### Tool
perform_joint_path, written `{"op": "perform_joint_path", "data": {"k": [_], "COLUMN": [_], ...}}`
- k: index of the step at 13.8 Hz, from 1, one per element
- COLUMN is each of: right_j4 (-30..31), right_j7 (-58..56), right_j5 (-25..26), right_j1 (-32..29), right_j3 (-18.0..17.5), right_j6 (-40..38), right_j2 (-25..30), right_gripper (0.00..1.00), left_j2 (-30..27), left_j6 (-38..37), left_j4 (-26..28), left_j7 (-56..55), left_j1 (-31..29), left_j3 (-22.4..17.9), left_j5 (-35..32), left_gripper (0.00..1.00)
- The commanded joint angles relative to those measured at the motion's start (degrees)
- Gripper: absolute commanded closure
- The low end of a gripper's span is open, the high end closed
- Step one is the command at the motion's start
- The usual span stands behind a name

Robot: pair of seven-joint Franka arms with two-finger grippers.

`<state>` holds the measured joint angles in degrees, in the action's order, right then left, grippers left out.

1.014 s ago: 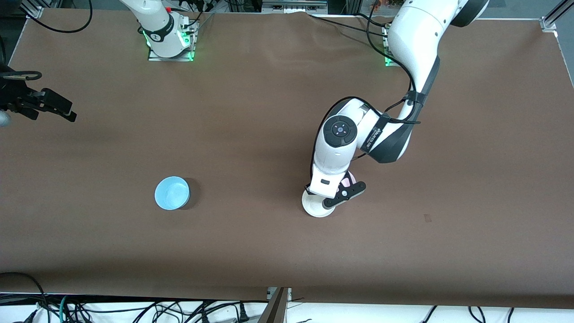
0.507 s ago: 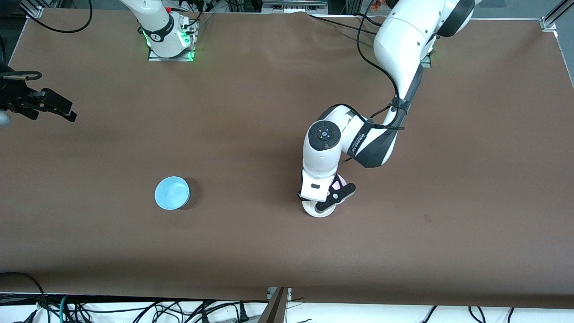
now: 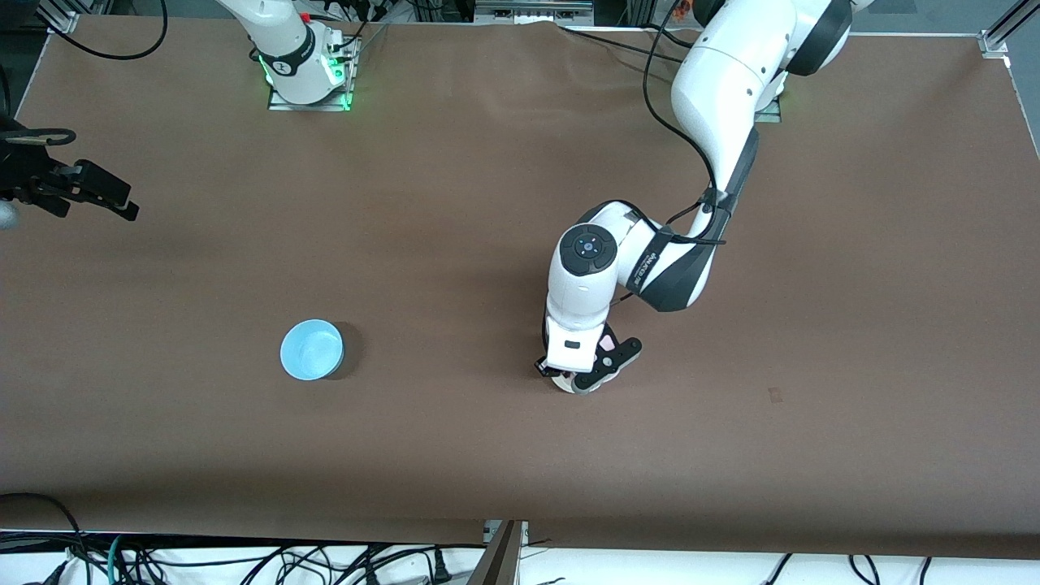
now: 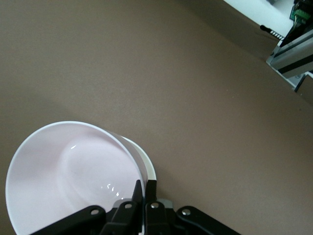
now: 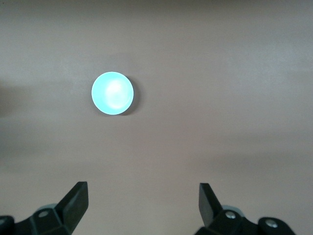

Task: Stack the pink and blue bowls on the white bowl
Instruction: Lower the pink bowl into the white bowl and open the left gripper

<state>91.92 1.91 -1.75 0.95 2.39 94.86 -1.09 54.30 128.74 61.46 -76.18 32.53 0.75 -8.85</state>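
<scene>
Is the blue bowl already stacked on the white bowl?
No, the blue bowl sits alone on the table toward the right arm's end, well apart from the white bowl, which is under the left gripper.

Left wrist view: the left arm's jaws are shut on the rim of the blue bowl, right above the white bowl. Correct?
Not quite. In the left wrist view the left gripper is shut on the rim of the pink bowl, above the white bowl. The blue bowl stands alone toward the right arm's end.

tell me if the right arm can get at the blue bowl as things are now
Probably yes. The blue bowl sits alone on bare table toward the right arm's end, nothing on or around it. The right gripper hangs open and empty above the table, and the left gripper is busy over the white bowl.
</scene>
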Motion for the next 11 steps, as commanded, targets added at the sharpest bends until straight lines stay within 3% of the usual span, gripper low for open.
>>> {"op": "perform_joint_path", "data": {"k": [1, 11], "right_j4": [-1.04, -1.04], "right_j7": [0.02, -0.16], "right_j5": [-0.79, -0.79], "right_j1": [-0.42, -0.42], "right_j3": [-0.19, -0.28], "right_j6": [-0.90, -0.90], "right_j2": [-0.14, -0.14], "right_gripper": [0.00, 0.00], "left_j2": [2.13, 1.95], "left_j6": [0.99, -0.59], "left_j4": [-2.66, -2.66], "left_j7": [-2.49, -2.66], "left_j1": [2.09, 2.63], "left_j3": [-2.41, -2.95], "left_j5": [-0.91, -0.82], "left_gripper": [1.00, 1.00]}}
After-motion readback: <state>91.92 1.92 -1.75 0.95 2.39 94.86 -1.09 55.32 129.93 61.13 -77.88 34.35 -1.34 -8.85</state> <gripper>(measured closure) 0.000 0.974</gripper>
